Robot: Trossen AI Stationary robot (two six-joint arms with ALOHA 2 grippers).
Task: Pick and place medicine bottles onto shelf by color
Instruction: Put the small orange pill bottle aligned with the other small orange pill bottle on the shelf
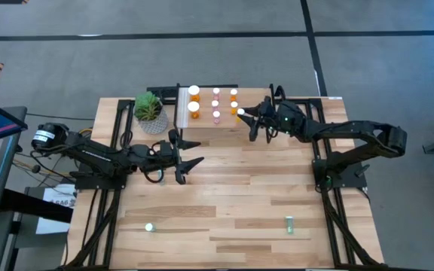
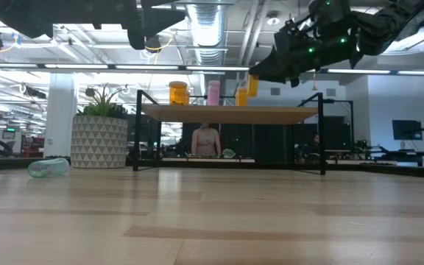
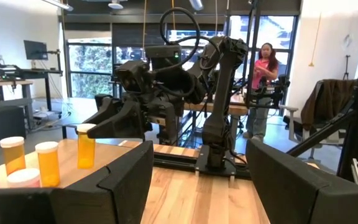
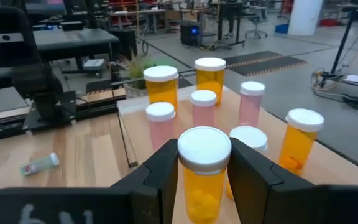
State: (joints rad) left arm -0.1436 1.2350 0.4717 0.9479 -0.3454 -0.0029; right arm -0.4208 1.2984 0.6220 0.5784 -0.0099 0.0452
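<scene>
While right gripper [image 4: 204,180] pinches orange bottle [image 4: 204,168] over shelf [image 1: 224,128], upper centre of frame, lower straight, clear neighbours, then release. Left gripper [image 1: 183,159] idle, jaws wide, empty.

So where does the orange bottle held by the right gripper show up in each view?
High view: the orange bottle is over the shelf's right part, in the right gripper.
Low view: upper centre, hanging above the shelf's right part.
Left wrist view: left of centre, held over the shelf.
Right wrist view: bottom centre, between the fingers.
Shared landmark: the shelf.
</scene>
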